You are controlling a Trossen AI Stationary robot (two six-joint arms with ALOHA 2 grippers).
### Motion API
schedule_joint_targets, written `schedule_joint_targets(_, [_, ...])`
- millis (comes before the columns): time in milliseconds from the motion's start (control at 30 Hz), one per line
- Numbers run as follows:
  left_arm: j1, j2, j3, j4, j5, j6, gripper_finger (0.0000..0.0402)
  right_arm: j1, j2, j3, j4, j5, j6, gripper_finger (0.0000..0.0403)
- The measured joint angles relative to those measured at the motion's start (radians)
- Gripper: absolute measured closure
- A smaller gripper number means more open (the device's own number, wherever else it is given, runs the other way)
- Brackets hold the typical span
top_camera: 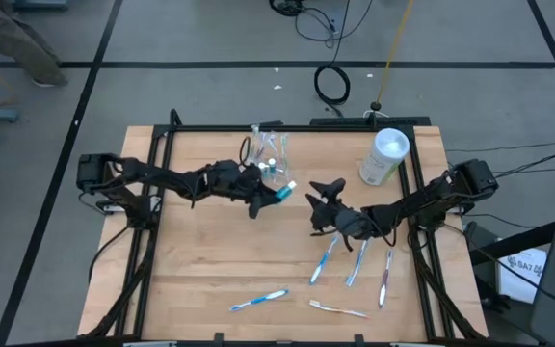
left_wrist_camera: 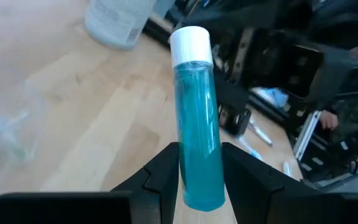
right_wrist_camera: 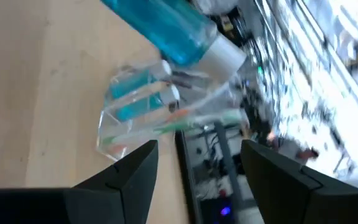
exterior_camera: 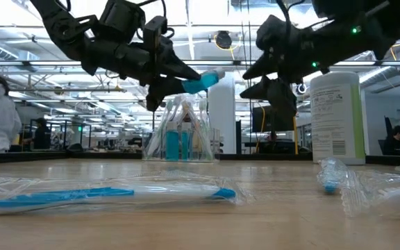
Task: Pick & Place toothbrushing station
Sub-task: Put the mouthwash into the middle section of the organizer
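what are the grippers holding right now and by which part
The left gripper holds a small teal toothpaste tube with a white cap, pinched at its lower end, away from the cap. The right gripper is open and holds nothing.

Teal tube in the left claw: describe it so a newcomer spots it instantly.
Start at the wooden table and find the clear cup near its far edge. Just beside the cup, the left claw is shut on a teal tube with a white cap. Unlike the tubes in the cup, it is in the air.
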Motion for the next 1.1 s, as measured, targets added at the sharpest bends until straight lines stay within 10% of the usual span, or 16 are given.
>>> schedule_joint_targets(300, [0.078,-0.132,-0.001,-0.051,0.051,0.257,0.0282,-0.071,-0.028,-0.019,0.26,-0.313,0.336,0.0177])
schedule_joint_targets(567, [0.023,-0.159,-0.001,0.015,0.024,0.433,0.0282,-0.258,-0.023,-0.019,0.389,-0.803,0.798,0.0177])
schedule_joint_targets(1100, [-0.033,-0.159,-0.001,0.108,-0.131,0.486,0.0282,-0.303,-0.023,-0.018,0.489,-0.996,0.919,0.0177])
